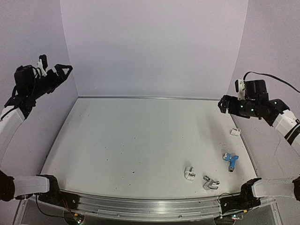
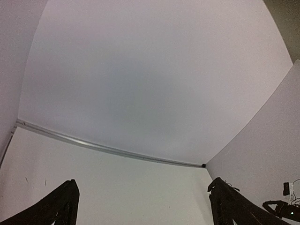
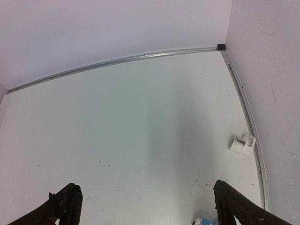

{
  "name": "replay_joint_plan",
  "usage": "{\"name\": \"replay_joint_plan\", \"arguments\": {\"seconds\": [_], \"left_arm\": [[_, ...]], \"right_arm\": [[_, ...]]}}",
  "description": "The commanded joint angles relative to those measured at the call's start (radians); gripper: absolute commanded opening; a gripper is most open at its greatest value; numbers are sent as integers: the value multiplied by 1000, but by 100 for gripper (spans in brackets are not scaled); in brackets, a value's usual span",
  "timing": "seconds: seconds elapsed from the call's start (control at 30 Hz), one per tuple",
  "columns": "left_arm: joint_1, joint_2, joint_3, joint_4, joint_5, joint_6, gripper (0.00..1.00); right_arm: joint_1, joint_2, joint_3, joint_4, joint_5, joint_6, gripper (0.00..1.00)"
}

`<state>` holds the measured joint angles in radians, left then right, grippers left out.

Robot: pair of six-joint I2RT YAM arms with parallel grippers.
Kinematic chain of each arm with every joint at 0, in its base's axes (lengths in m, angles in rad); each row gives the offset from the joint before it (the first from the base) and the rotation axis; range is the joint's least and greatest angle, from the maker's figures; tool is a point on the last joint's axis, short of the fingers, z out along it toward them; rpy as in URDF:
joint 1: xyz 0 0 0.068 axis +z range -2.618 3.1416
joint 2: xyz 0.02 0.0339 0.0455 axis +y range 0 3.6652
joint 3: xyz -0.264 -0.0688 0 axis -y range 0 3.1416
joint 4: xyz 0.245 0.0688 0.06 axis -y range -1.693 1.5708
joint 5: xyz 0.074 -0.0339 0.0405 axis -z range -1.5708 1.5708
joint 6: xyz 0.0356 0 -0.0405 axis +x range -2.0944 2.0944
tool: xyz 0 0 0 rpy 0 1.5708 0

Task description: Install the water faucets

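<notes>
- The left gripper (image 1: 61, 70) was raised high, up beside the left wall (image 1: 47, 117) and well above the table (image 1: 131, 140). Its jaws were spread wide and held nothing.
- In the left wrist view, its two dark fingers (image 2: 61, 206) sat at the bottom corners, far apart. Only bare table top and the back wall (image 2: 150, 84) showed between them.
- The right gripper (image 1: 222, 105) hung in the air over the far right part of the table. Its jaws were likewise wide apart and empty.
- In the right wrist view, its fingers (image 3: 65, 204) were at the bottom corners, with the table surface below and ahead.
- The light blue faucet (image 1: 230, 161) lay on the table close to the right edge, in the near right quarter. Its silver end pointed toward the front.
- The silver faucet (image 1: 210, 183) lay on its side nearer the front rail (image 1: 150, 206). It was to the left of the blue one and apart from it.
- One white fitting (image 1: 189, 173) lay near the silver faucet on its left, not touching it.
- A second white fitting (image 1: 235, 132) lay further back against the right edge, roughly beneath the right gripper. The right wrist view showed it beside the side rail.
- Both faucets were well apart from either gripper, and neither was touched.
</notes>
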<state>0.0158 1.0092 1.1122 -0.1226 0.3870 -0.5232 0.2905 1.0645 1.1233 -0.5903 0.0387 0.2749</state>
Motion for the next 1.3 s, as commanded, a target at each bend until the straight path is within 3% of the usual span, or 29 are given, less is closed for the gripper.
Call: {"name": "replay_joint_plan", "arguments": {"seconds": [0.0,0.1,0.23,0.6,0.8,0.87,1.07,1.1,1.23,1.27], "left_arm": [[-75,100,-24,-49,85,-30,100],[-167,152,-51,-51,41,-26,100],[-275,235,-73,-41,50,-47,100],[-502,353,-184,47,-47,-84,100],[-560,349,-200,58,-84,-98,100],[-566,339,-209,61,-88,-105,100],[-572,316,-240,64,-94,-108,100],[-573,314,-243,64,-94,-109,100],[-573,307,-250,64,-98,-114,100],[-573,306,-251,64,-99,-115,100]], "right_arm": [[1,70,49,-64,-123,3,98],[23,121,30,-75,-260,19,98],[123,240,27,-174,-251,95,98],[482,495,-38,-285,-189,655,98],[554,559,-95,-184,-142,868,97],[564,577,-114,-144,-142,914,90],[578,642,-136,-114,-134,952,88],[580,649,-136,-113,-134,955,86],[593,670,-124,-105,-119,963,56],[593,674,-123,-105,-117,966,54]]}}
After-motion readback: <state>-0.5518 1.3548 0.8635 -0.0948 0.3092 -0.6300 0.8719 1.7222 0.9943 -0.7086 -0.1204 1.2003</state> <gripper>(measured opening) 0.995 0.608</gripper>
